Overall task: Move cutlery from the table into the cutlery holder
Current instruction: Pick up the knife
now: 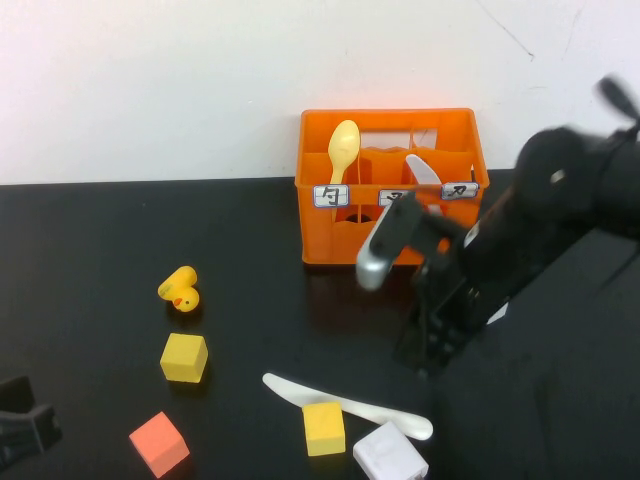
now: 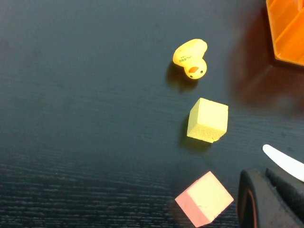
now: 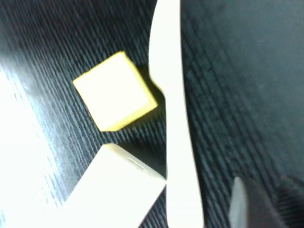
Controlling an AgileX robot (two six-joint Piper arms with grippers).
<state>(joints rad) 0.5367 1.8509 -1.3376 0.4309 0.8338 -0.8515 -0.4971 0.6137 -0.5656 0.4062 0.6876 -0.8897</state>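
Overhead, matte black table [image 1: 90,240], plain white wall [image 1: 150,80] behind

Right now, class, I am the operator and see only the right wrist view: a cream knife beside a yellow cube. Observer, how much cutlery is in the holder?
Observer: Two pieces. A yellow spoon stands in the left compartment of the orange cutlery holder. A pale knife leans further right, but I cannot tell in which compartment.
Operator: Where is my right end effector?
Observer: The right end effector hangs over the table, between the holder and the right end of the cream knife.
Operator: And the left one?
Observer: The left end effector is shut, at the table's near left corner, far from that knife.
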